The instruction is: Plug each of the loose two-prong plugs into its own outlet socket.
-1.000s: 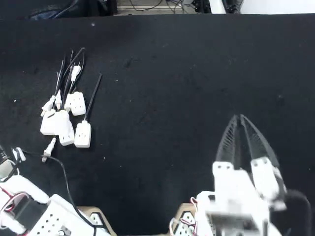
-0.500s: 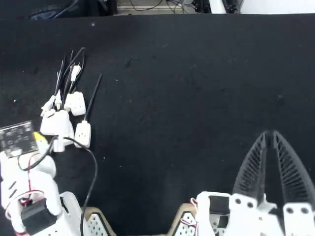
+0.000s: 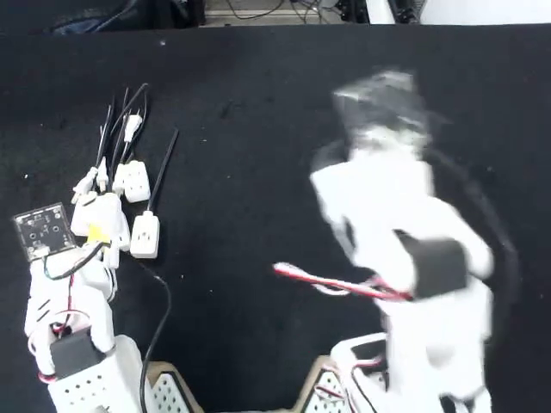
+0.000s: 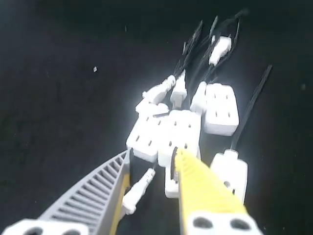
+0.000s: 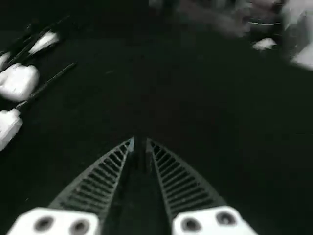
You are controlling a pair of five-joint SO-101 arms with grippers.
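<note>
Fingers of my left gripper (image 4: 152, 154) stand apart and empty, straddling a loose plug (image 4: 138, 188) that lies just beside the grey one. One second ago this arm sat folded at the near left corner. It has since advanced over the cluster of outlet blocks (image 4: 166, 133) at the left of the table (image 3: 258, 129). Other plugs (image 4: 161, 90) lie just beyond the blocks, unplugged. My right gripper (image 5: 141, 143) is all but closed on nothing; its arm (image 3: 405, 249) has swung up from near right to mid-table. Assessment: first pick-up is imminent, no plug seated yet.
</note>
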